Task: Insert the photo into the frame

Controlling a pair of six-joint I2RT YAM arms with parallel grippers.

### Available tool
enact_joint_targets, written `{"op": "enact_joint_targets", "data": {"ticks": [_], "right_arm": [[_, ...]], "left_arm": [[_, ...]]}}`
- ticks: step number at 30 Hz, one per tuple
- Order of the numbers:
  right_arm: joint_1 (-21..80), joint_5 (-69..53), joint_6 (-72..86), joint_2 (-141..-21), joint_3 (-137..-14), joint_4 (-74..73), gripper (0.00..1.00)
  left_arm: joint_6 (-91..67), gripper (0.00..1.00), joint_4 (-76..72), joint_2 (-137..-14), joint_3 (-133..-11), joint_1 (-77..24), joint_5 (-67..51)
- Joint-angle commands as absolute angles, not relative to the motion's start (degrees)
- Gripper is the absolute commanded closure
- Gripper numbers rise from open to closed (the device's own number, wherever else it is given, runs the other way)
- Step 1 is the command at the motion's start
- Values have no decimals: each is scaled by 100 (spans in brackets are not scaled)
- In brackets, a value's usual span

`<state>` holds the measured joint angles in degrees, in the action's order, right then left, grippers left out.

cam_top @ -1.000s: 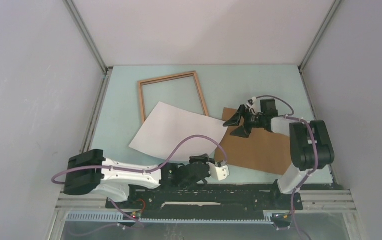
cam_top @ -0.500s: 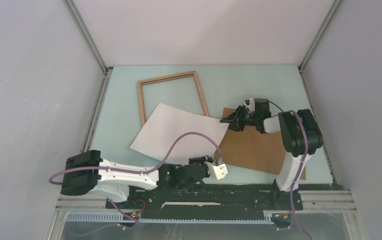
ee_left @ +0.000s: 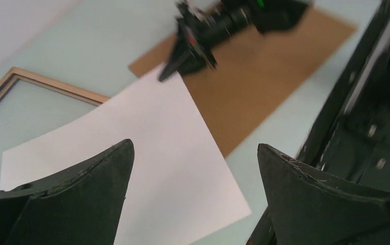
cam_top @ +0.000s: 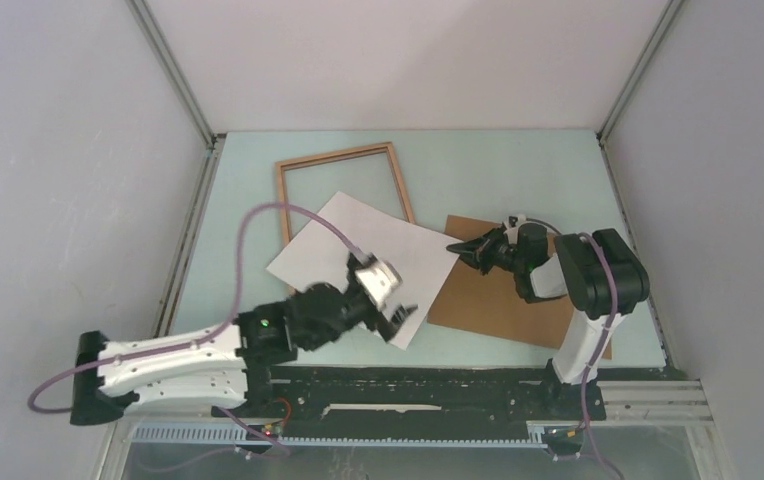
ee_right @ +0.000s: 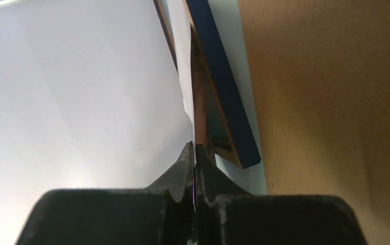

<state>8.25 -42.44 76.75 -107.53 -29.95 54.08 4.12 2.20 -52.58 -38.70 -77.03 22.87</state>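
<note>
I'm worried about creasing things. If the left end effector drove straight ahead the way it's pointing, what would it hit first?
Most likely the white sheet: the open left end effector tilts down over its near end. The brown board lies further along, though depth is hard to judge.

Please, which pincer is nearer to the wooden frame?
Right. The right pincer is shut on a corner of the white sheet, beside the near right corner of the frame. The left pincer hovers open over the sheet's near edge, farther off.
</note>
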Motion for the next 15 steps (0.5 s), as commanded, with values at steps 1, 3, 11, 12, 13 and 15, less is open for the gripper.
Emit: {"op": "enact_joint_targets", "data": {"ticks": [1, 3, 11, 12, 13, 15], "right_arm": [[657, -3660, 8187, -10216, -2637, 6650, 100], [653, -3410, 8171, -9920, -2499, 6577, 100], [1446, -1284, 7670, -8622, -2316, 5275, 100], [1622, -975, 7638, -8573, -2353, 5186, 100], [1797, -682, 7625, -8528, -2396, 5102, 100], [2158, 51, 7626, -8494, -2470, 5022, 100]], "left_arm": [[-861, 1, 980, -4670, -4841, -6778, 1602], [-1140, 1, 1212, -4512, -5203, -6364, 1801], [-1207, 0, 1520, -4576, -6356, -5549, 2516], [-1156, 0, 1516, -4593, -6396, -5549, 2589], [-1099, 0, 1512, -4590, -6401, -5540, 2623], [-1012, 0, 1486, -4521, -6313, -5526, 2671]]}}
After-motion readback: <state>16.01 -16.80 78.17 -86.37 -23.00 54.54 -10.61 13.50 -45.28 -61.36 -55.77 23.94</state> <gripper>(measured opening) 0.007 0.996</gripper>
